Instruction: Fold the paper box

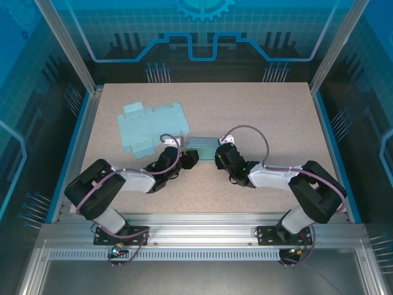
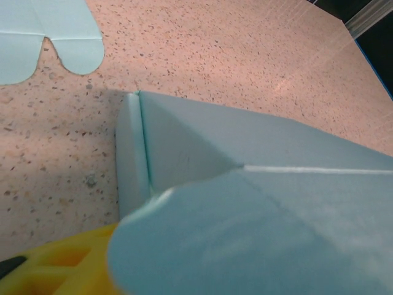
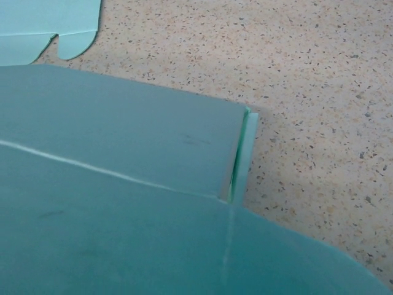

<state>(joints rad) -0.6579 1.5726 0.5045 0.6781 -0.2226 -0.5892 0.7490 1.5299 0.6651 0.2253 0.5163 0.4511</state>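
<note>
Centrally on the speckled beige tabletop (image 1: 270,117) lies the partly folded pale-teal paper box (image 1: 206,146), a low oblong shape set crosswise just ahead of both arms. The left gripper (image 1: 191,159) sits at its left end and the right gripper (image 1: 220,158) at its right end. Each black wrist points inward, so the two face one another with the box between them.

Whether the fingers of either gripper are spread, pressed together or pinching the card cannot be told. From above the tips are hidden under the wrists, and in the wrist views the card lies right up against the lens.

The left wrist view has a rounded teal flap (image 2: 245,246) in the foreground, overlapping a yellow plastic part (image 2: 67,264) at the bottom-left corner. Beyond it, a narrow folded end panel (image 2: 132,153) stands on the table. The right wrist view shows a white crease line (image 3: 92,167) across the top face and a slim end tab (image 3: 244,153) at the box's edge.

A second, flat unfolded teal card blank (image 1: 147,126) lies just beyond the box, to its left.
</note>
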